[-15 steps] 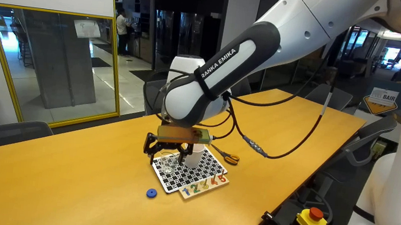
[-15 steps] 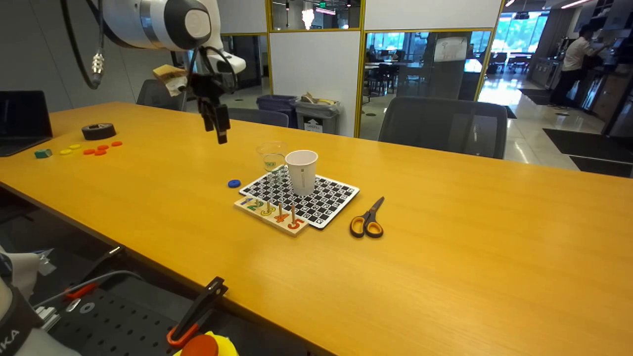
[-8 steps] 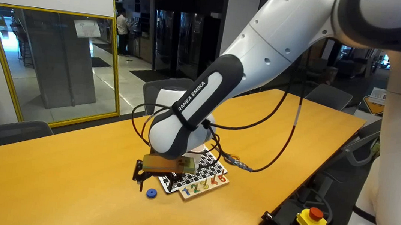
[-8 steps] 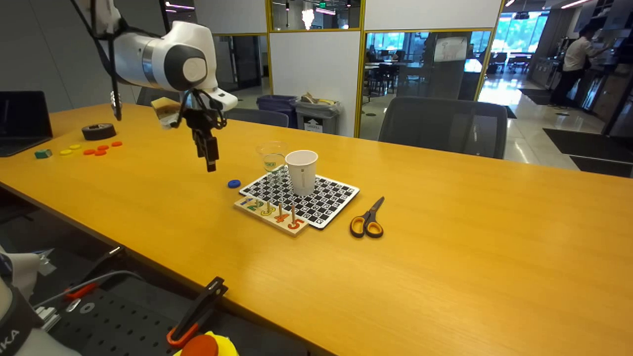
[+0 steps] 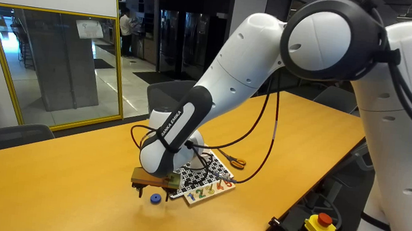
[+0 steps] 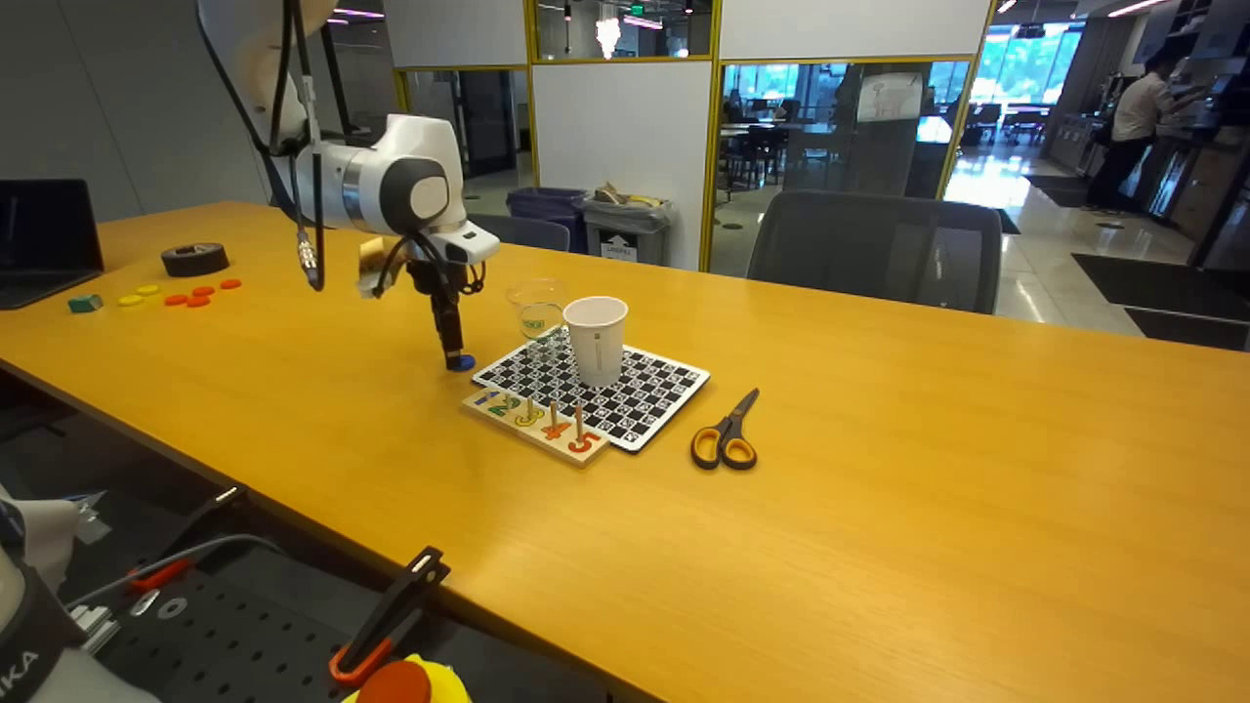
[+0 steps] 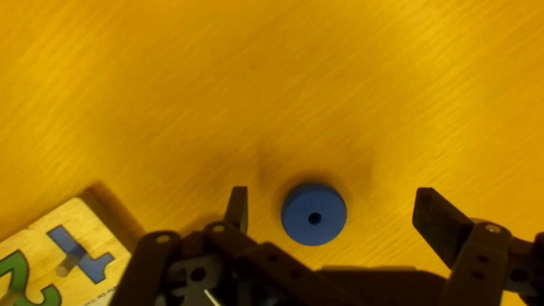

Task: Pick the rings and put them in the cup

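A blue ring (image 7: 314, 233) with a small hole lies flat on the table. It also shows in both exterior views (image 5: 155, 199) (image 6: 467, 363). My gripper (image 7: 332, 202) is open and low over the ring, with one finger on each side. The ring sits nearer the left finger in the wrist view, with gaps on both sides. The gripper also shows in both exterior views (image 5: 153, 198) (image 6: 452, 363). A white paper cup (image 6: 597, 342) stands on the checkered board, partly hidden by the arm in an exterior view (image 5: 196, 163). A clear cup (image 6: 537, 303) stands behind it.
A numbered wooden peg board (image 5: 209, 193) lies against the checkered board (image 6: 664, 383), close to the ring. Scissors (image 6: 725, 444) lie beyond. Several orange discs (image 6: 202, 291), yellow discs (image 6: 130, 301), a green piece (image 6: 85, 304), black tape (image 6: 194, 260) and a laptop (image 6: 49, 239) are farther off.
My gripper has moved mostly down, with a small shift sideways, to the blue ring, so its fingers now stand on either side of the ring. The ring and cups have not moved.
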`<state>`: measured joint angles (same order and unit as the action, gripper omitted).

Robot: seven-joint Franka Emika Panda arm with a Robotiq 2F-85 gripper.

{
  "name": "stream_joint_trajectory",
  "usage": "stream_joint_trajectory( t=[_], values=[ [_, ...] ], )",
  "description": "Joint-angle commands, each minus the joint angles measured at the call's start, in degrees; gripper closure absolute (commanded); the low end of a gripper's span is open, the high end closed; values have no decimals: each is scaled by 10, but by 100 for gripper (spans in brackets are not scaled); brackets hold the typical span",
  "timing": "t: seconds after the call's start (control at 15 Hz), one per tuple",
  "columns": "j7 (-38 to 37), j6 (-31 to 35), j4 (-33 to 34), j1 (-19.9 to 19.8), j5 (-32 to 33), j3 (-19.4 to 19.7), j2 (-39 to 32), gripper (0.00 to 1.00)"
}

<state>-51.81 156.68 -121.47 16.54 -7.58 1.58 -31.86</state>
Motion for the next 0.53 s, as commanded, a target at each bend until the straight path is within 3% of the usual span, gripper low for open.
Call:
stream_joint_trajectory(
  t=[0.0,0.47],
  values=[
    [-45,-5,49,27,12,26,-35,0],
    [-60,-19,61,31,11,32,-42,0]
  ],
)
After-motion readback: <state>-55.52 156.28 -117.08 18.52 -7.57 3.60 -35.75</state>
